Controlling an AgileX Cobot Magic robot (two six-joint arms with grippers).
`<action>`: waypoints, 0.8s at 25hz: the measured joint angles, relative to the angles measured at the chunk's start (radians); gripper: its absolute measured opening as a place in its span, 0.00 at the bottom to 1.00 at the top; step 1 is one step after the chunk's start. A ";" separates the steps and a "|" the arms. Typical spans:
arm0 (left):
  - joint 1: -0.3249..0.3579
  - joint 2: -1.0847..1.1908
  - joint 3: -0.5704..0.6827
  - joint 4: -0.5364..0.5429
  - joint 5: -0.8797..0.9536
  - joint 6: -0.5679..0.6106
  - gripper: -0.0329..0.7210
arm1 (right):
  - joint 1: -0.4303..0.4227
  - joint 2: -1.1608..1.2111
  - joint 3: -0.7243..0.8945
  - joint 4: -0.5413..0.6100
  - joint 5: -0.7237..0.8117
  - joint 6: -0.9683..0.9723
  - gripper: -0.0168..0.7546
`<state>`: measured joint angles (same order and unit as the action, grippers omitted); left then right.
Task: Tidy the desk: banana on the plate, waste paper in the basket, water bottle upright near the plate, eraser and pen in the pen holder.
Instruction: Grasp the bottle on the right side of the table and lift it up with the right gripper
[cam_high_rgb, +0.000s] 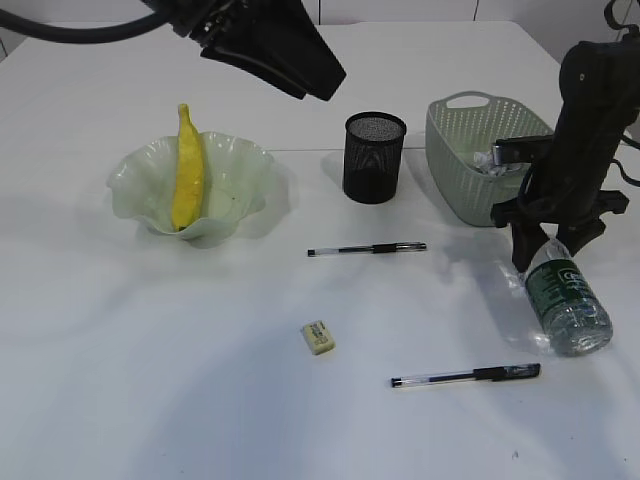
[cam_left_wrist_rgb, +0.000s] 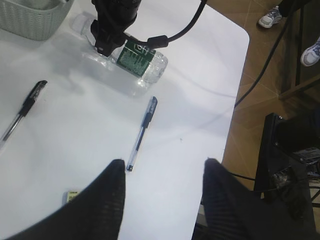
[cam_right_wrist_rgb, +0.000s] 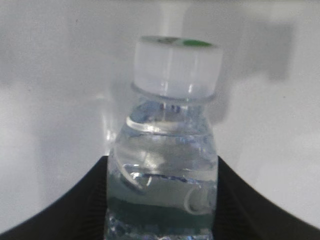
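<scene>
A: Any writing to read?

B: None legible. The water bottle (cam_high_rgb: 567, 297) has a dark green label with pale print too small to make out, and the eraser (cam_high_rgb: 318, 336) carries a blurred mark.

A: Where's the bottle?

B: Lying on the desk (cam_high_rgb: 150, 380) at the right, just in front of the basket (cam_high_rgb: 470, 150). The right gripper (cam_high_rgb: 535, 255) has its fingers on either side of the bottle's shoulder, closed against it. The right wrist view shows the white cap (cam_right_wrist_rgb: 177, 65), with a green patch on top.

A: And the left gripper (cam_left_wrist_rgb: 162, 195)?

B: Raised, jaws parted around nothing.

A: Room to move?

B: The left wrist view shows the desk's rounded corner and floor beyond; the near front is open. The banana (cam_high_rgb: 188, 168) lies in the plate (cam_high_rgb: 130, 180); crumpled waste paper (cam_high_rgb: 487, 160) sits in the basket. Two pens (cam_high_rgb: 366, 249) (cam_high_rgb: 466, 376) lie loose, the pen holder (cam_high_rgb: 374, 157) behind them.
</scene>
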<state>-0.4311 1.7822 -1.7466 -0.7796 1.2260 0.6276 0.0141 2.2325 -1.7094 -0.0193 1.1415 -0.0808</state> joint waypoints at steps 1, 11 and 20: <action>0.000 0.000 0.000 0.000 0.000 0.000 0.52 | 0.000 0.000 -0.002 0.002 0.005 0.000 0.52; 0.000 0.000 0.000 0.000 0.000 0.000 0.51 | 0.000 0.000 -0.002 0.010 0.050 0.004 0.52; 0.000 0.000 0.000 0.000 0.001 0.000 0.51 | 0.000 0.000 -0.002 0.010 0.050 0.033 0.52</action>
<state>-0.4311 1.7822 -1.7466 -0.7796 1.2274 0.6276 0.0141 2.2325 -1.7116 -0.0094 1.1914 -0.0473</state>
